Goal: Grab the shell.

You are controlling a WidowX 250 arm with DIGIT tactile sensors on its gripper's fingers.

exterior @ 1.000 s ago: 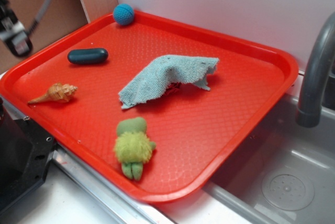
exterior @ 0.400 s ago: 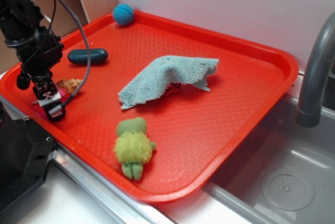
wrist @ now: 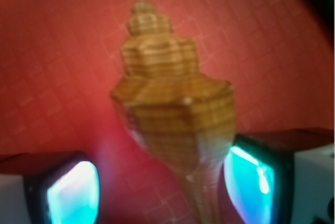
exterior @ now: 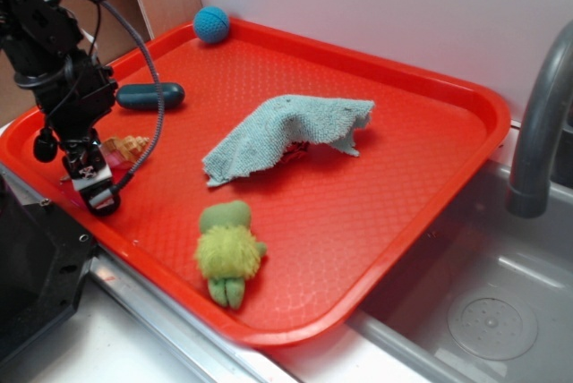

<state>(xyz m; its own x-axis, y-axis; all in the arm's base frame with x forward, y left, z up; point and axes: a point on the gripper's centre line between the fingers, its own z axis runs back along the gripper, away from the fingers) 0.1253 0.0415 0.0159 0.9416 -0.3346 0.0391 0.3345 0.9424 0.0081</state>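
Tray (exterior: 430, 132), red plastic, waffle-textured floor, raised rim, biggest thing here, sits on the counter (exterior: 107, 347) beside a grey sink (exterior: 501, 302) with a faucet (exterior: 542, 123). In tray, largest down: crumpled teal terry cloth (exterior: 286, 132) mid-tray; fuzzy green plush toy (exterior: 229, 253) near front rim; dark teal capsule (exterior: 152, 95), smooth, at left; blue crocheted ball (exterior: 211, 24) in far corner; shell (wrist: 172, 103), tan-orange, ribbed whorls, thin tip, lying on tray floor near left rim. My fingers (wrist: 246, 177) are down at the shell, spread open, one on each side of its narrow end in the wrist view. The right one looks against it, the left one shows a gap. No grip yet, shell rests on tray.
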